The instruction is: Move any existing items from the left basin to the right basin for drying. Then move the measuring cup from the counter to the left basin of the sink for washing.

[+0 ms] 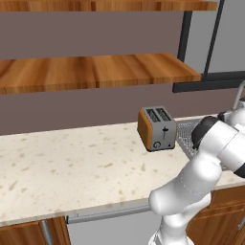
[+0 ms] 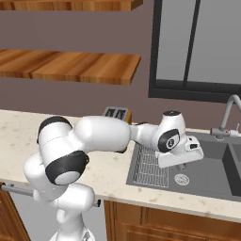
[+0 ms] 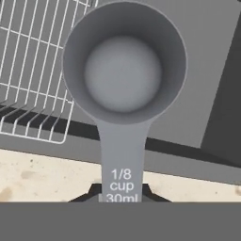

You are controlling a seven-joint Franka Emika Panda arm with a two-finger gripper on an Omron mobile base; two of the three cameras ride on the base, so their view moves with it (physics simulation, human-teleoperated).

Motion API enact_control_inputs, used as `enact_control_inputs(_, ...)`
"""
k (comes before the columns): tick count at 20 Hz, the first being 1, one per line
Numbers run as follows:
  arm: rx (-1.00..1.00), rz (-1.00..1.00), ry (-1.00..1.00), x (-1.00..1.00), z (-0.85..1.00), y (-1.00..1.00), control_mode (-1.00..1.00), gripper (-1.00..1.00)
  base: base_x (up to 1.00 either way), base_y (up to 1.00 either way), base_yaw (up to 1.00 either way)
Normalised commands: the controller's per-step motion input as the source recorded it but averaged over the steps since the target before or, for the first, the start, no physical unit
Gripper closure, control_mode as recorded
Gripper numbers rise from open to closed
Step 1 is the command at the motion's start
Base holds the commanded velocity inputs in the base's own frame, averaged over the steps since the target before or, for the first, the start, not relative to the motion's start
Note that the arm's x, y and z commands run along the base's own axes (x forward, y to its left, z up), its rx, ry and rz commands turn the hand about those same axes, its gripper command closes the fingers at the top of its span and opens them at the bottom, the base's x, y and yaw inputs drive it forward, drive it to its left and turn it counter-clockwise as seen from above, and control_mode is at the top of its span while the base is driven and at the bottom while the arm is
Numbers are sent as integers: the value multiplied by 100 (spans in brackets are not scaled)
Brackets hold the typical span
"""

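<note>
Over the sink (image 2: pixel 207 164), the pincer (image 3: pixel 120 195) grips the measuring cup (image 3: pixel 124 66) by its handle, bowl held ahead.

You see the toaster (image 1: pixel 157 128) on the bench (image 1: pixel 72 162), left of the sink (image 2: pixel 207 176); the measuring cup (image 3: pixel 123 70) hangs over the basin beside the wire rack (image 2: pixel 149 168).

"1/8 cup 30ml" on measuring cup (image 3: pixel 123 70) handle
</note>
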Motion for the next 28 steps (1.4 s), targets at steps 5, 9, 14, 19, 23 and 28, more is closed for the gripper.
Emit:
enact_control_inputs(5, 6, 10, 0, 33, -2, -17, -100, 100, 0, 0, 0)
enact_control_inputs(9, 6, 5, 0, 17, -24, -1, -100, 100, 0, 0, 0)
enact_control_inputs(14, 6, 2, 0, 10, -32, -2, -100, 100, 0, 0, 0)
enact_control_inputs(19, 5, 2, 0, 9, -25, -7, -100, 100, 0, 0, 0)
enact_control_inputs(23, 6, 3, 0, 6, -17, -4, -100, 100, 0, 0, 0)
enact_control_inputs(28, 10, 3, 0, 0, -20, -1, -100, 100, 0, 0, 0)
